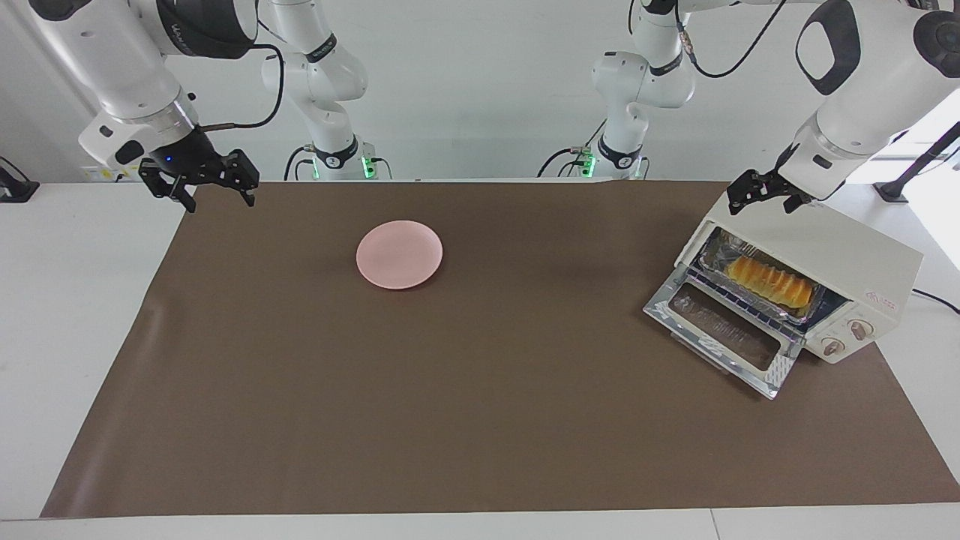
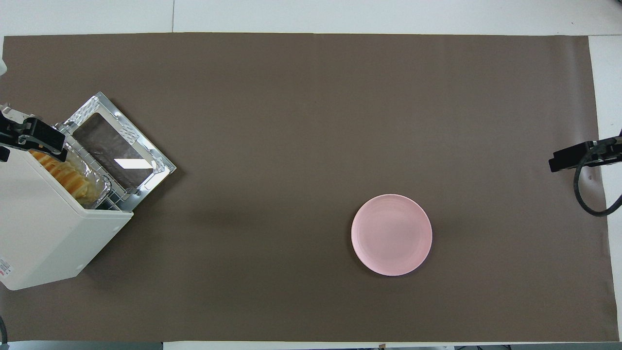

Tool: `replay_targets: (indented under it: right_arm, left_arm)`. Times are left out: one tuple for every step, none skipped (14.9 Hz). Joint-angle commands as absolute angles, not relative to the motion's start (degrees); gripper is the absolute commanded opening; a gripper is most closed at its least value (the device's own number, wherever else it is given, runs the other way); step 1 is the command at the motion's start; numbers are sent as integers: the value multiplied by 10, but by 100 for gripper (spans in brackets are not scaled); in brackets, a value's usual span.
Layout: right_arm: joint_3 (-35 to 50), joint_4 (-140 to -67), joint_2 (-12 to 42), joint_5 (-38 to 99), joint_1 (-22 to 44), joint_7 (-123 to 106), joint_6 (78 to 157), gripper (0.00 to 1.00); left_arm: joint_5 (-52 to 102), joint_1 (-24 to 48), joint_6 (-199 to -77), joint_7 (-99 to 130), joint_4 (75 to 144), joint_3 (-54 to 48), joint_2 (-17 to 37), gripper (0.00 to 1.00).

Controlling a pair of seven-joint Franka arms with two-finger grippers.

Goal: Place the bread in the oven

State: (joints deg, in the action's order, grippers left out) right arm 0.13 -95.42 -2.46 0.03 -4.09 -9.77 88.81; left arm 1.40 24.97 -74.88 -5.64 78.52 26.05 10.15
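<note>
The bread [image 1: 772, 283] [image 2: 60, 173], a ridged golden loaf, lies in a silver foil tray [image 1: 750, 262] on the rack inside the cream-white oven [image 1: 847, 259] [image 2: 43, 228]. The oven's glass door [image 1: 724, 334] [image 2: 114, 153] hangs open, flat toward the mat. My left gripper [image 1: 763, 198] [image 2: 29, 145] hovers open and holds nothing over the oven's top edge, above the end of the tray. My right gripper [image 1: 199, 186] [image 2: 568, 156] waits open in the air over the mat's edge at the right arm's end.
A pink round plate [image 1: 399, 254] [image 2: 391, 235] with nothing on it sits on the brown mat [image 1: 465, 390], toward the right arm's end. The oven's two knobs [image 1: 846, 337] face away from the robots. A black cable [image 2: 585, 194] loops above the right gripper.
</note>
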Motion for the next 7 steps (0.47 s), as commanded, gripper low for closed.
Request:
replay_targets:
  right_arm:
    - [6, -958, -33, 2, -48, -107, 881, 100]
    - [6, -958, -33, 2, -47, -107, 881, 100]
    - [6, -958, -33, 2, -47, -107, 881, 100]
    - [6, -958, -33, 2, -47, -107, 881, 100]
    - [6, -958, -33, 2, -47, -107, 881, 100]
    - [7, -958, -33, 2, -48, -107, 881, 100]
    - [6, -958, -33, 2, -47, -107, 881, 100]
  left_arm:
    - [19, 190, -741, -63, 804, 195, 69, 100]
    - [19, 177, -732, -61, 809, 177, 64, 100]
    - [19, 173, -725, -61, 816, 175, 51, 100]
    - [19, 171, -725, -62, 836, 173, 34, 100]
    - [19, 164, -734, -62, 860, 168, 16, 100]
    - [19, 155, -742, -62, 873, 153, 9, 100]
    - [19, 135, -741, -62, 874, 137, 7, 100]
